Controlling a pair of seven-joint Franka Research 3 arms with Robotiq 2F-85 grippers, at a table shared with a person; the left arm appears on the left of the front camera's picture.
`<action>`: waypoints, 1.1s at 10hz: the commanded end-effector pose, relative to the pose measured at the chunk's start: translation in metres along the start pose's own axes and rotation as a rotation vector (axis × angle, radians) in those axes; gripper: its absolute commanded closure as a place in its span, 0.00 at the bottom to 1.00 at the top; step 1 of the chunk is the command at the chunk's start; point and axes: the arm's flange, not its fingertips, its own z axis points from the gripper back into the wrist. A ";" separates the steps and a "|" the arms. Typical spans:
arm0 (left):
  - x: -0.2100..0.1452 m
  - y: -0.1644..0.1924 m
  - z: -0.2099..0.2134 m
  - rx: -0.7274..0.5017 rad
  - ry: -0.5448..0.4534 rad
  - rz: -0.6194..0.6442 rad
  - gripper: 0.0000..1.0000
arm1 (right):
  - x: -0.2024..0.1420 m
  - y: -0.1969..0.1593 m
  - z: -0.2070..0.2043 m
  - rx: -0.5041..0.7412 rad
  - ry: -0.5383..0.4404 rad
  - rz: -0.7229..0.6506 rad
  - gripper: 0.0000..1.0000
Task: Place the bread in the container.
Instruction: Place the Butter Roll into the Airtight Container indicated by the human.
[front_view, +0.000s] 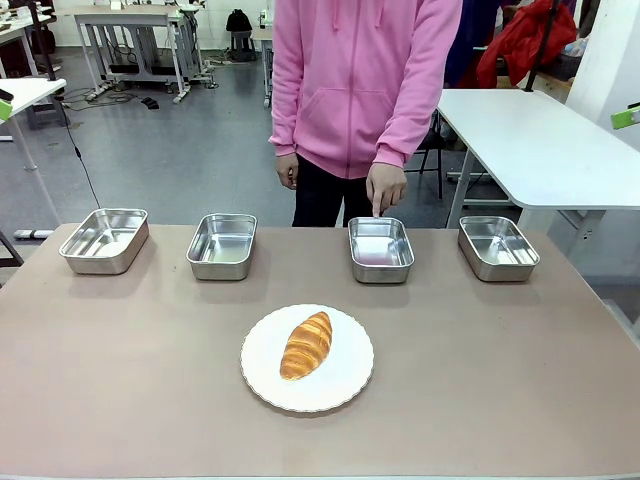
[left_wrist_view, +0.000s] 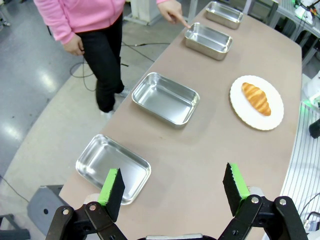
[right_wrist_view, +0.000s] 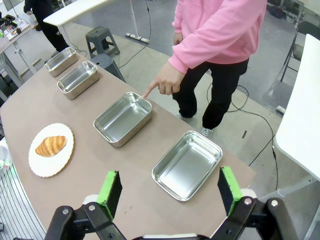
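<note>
We note bread (front_view: 307, 344) on the plate (front_view: 345, 388), a hand (front_view: 385, 187) pointing at the container (front_view: 381, 273) beyond it, left tool (left_wrist_view: 173, 172) and right tool (right_wrist_view: 169, 174) spread.

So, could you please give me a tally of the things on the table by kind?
Steel pans: 4
White plate: 1
Bread: 1
Total: 6
</note>
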 end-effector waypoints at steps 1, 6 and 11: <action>0.001 -0.001 0.001 -0.004 -0.008 -0.005 0.00 | 0.002 -0.001 -0.001 0.005 -0.023 0.008 0.00; 0.001 -0.001 0.001 -0.004 -0.008 -0.005 0.00 | 0.002 -0.001 -0.001 0.005 -0.023 0.008 0.00; 0.001 -0.001 0.001 -0.004 -0.008 -0.005 0.00 | 0.105 0.013 -0.009 0.034 0.116 -0.058 0.00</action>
